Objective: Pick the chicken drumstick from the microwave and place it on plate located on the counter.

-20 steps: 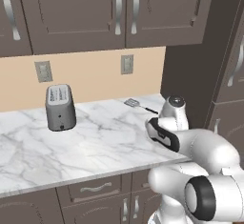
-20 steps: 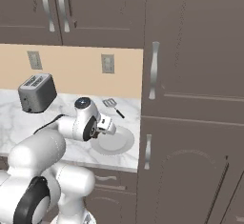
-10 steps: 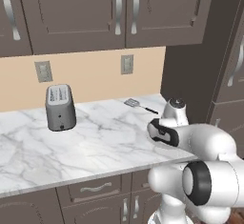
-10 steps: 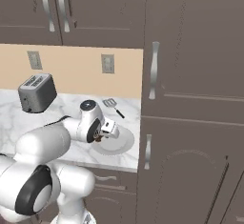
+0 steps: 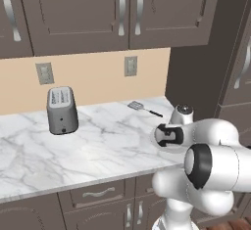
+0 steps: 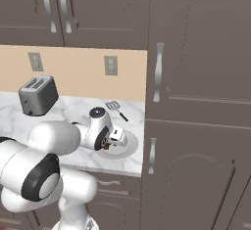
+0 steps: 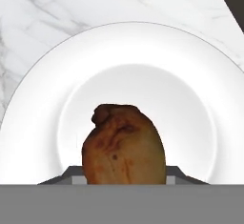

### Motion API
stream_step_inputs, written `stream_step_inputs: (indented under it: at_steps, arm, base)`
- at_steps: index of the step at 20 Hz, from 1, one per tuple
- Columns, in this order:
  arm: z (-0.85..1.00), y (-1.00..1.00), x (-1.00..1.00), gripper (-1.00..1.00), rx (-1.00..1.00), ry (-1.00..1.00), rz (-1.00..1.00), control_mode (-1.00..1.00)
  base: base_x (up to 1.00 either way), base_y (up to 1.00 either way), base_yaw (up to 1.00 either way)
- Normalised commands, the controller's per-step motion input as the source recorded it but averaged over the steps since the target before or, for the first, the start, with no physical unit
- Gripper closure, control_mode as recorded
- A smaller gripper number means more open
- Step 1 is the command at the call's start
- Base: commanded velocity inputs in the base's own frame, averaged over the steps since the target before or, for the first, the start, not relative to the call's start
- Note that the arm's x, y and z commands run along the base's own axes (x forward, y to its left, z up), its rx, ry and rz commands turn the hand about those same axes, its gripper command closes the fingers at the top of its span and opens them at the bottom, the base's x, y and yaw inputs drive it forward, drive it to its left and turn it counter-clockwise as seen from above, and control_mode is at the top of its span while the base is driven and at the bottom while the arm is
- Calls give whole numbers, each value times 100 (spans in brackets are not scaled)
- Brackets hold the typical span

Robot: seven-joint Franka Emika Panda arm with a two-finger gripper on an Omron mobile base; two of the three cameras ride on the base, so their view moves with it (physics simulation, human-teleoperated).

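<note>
The jaws are closed on the chicken drumstick [image 7: 124, 146] and hold it just above the middle of the plate [image 7: 43, 108]; I cannot tell if the meat touches the plate. In the hand view the brown drumstick stands between the two dark finger tips, with the round white plate under it and the marble tabletop [image 7: 57, 8] around the plate. In the right base view the gripper [image 6: 110, 141] is low over the plate [image 6: 128, 146], which lies near the right end of the tabletop [image 6: 63, 111], beside the tall dark cabinet [image 6: 196, 102]. A small spatula [image 6: 115, 107] lies behind the plate, near the wall. The toaster [image 5: 62, 109] stands well apart, at the left part of the tabletop [image 5: 98, 150]. In the left base view the spatula [image 5: 142, 107] lies just beyond the arm [image 5: 206, 150].
</note>
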Motion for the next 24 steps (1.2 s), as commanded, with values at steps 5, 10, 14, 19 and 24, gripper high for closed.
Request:
stream_step_inputs:
  at_steps: [5,10,14,19,24]
  arm:
    - [-8,-1,10,-100,0,1,0,-100]
    - [0,0,0,-100,0,0,0,-100]
    - [19,-4,-12,-100,2,-10,-1,-100]
    - [71,16,-10,-100,0,-13,-4,-100]
    - [100,43,-7,-100,0,-1,0,-100]
  base:
    - [0,0,0]
    - [0,0,0]
    - [0,0,0]
    - [0,0,0]
    - [0,0,0]
